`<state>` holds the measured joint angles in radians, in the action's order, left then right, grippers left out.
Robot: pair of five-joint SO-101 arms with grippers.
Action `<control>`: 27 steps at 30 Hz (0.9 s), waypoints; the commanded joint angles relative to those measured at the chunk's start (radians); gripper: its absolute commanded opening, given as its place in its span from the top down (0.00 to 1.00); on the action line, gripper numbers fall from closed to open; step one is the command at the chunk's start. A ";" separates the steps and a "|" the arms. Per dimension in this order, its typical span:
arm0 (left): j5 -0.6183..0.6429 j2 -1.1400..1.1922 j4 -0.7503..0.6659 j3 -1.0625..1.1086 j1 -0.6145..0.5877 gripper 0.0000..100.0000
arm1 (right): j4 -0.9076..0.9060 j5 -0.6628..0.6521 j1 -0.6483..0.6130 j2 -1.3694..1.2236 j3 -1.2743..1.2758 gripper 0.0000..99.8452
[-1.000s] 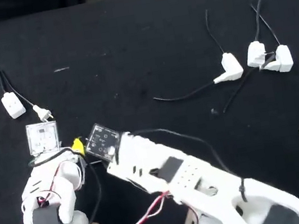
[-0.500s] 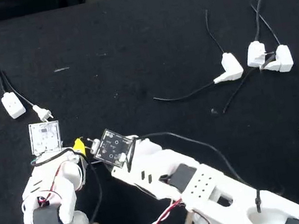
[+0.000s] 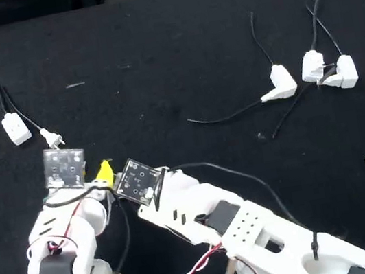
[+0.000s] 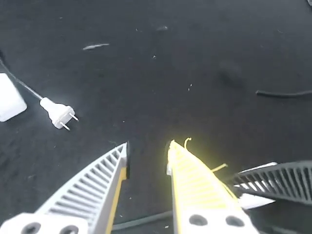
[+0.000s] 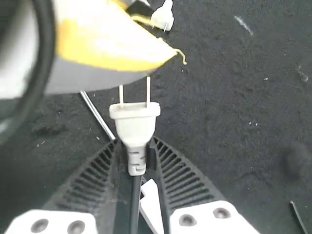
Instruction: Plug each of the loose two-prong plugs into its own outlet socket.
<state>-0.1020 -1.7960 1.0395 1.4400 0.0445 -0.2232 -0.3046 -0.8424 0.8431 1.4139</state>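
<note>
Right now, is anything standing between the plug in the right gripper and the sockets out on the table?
Yes. The yellow finger of the left gripper lies just ahead of the prongs of the plug held in the right gripper, blocking a straight push forward. The left arm would probably need to clear first.

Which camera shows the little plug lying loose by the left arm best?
The left wrist view: the loose plug lies in the open, both prongs and its cord plain. The high view shows it small, beside the white socket. The right wrist view catches it far off, beyond the held plug.
</note>
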 commanded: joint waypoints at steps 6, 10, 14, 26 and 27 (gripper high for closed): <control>-0.041 0.005 -0.091 0.127 -0.050 0.85 | -0.005 0.012 -0.014 0.039 -0.015 0.99; -0.040 0.006 -0.084 0.128 -0.045 0.85 | 0.000 0.101 -0.054 0.039 -0.019 0.99; -0.040 0.008 -0.083 0.131 -0.045 0.85 | 0.000 0.130 -0.072 0.039 -0.025 0.99; -0.040 0.009 -0.081 0.171 -0.044 0.85 | 0.002 0.229 -0.071 0.039 -0.028 0.99; -0.040 0.003 -0.081 0.179 -0.044 0.85 | 0.003 0.247 -0.071 0.039 -0.031 0.99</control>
<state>-0.1358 -1.7975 0.9613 1.6088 -0.0031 -0.2325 -0.1143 -0.8823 0.8416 1.4154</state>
